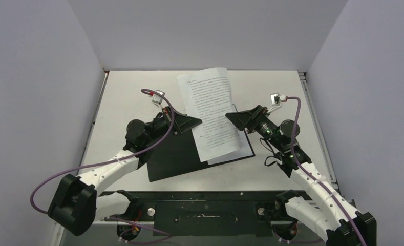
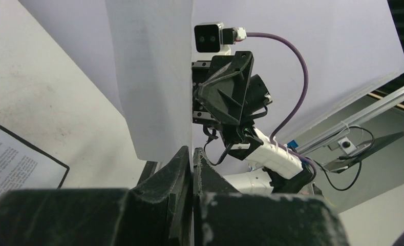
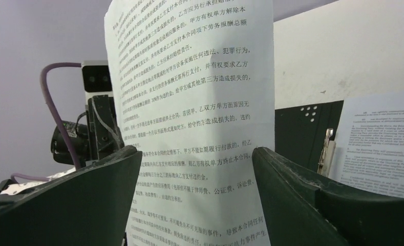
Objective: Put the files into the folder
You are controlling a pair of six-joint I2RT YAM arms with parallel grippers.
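Observation:
One file, a white sheet [image 1: 210, 110] of dense black text, is held up tilted over the open folder [image 1: 174, 154], which lies black side up on the table. My left gripper [image 1: 196, 122] is shut on the sheet's left edge; in the left wrist view the sheet [image 2: 153, 77] rises from between the closed fingers [image 2: 182, 164]. My right gripper [image 1: 231, 117] is open at the sheet's right edge. In the right wrist view the printed face [image 3: 189, 102] fills the gap between the wide-apart fingers [image 3: 286, 169]. A second sheet [image 3: 379, 148] lies in the folder beside its metal clip [image 3: 327, 148].
The second sheet lies on the folder's right half [image 1: 235, 152], partly under the raised one. Grey walls enclose the table at left, right and back. A black mounting plate [image 1: 205, 210] runs between the arm bases at the near edge.

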